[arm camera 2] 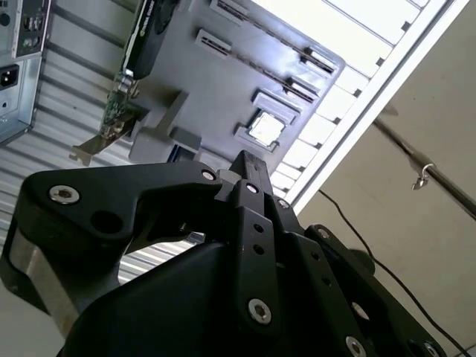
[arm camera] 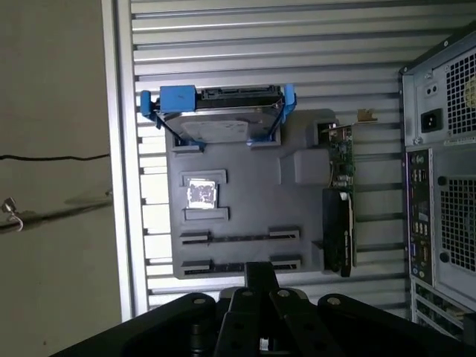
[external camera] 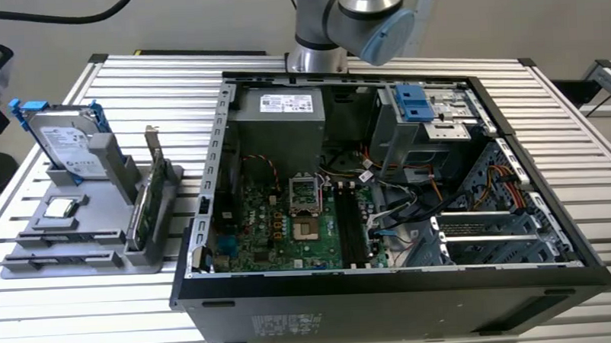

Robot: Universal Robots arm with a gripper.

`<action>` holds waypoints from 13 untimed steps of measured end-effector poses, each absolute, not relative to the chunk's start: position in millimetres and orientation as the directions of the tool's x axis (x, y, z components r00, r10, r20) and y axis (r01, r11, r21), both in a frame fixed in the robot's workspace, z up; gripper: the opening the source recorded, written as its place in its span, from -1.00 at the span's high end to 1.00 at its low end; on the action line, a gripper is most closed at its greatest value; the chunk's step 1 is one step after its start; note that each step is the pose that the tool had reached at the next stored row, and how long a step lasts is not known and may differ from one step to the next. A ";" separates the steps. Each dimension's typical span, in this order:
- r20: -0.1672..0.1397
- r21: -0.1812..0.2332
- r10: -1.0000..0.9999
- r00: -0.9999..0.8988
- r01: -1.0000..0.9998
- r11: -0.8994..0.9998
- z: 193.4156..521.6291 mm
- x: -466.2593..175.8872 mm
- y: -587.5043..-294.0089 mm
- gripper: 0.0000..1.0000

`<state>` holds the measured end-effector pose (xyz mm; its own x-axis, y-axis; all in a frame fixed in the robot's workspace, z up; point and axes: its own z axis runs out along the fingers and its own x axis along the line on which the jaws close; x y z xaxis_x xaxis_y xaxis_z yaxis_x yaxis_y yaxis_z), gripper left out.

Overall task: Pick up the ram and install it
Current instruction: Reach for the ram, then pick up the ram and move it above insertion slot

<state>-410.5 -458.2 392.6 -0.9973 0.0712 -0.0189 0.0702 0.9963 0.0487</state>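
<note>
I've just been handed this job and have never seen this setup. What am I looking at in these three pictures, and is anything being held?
It is one robot arm with a claw. The exterior view looks down on a slatted table with an open computer case. Both wrist views ride on the arm and look past the claw at a grey holder beside the case. It carries a hard drive with blue rails, a green expansion card, a square chip and thin dark sticks in slots, apparently the ram. The claw points toward the holder and seems to hold nothing.
</note>
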 end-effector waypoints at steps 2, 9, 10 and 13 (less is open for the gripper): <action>-0.019 0.049 0.071 -0.997 0.070 0.996 392.6 -410.8 -459.1 1.00; -0.019 0.049 0.071 -0.997 0.070 0.996 392.6 -412.0 -462.7 1.00; -0.019 0.049 0.071 -0.997 0.070 0.996 392.6 -412.2 -463.2 1.00; -0.019 0.049 0.071 -0.997 0.070 0.996 392.6 -412.7 -465.0 1.00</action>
<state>-412.7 -465.0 392.6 -0.9973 0.0712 -0.0189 0.0702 0.9963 0.0487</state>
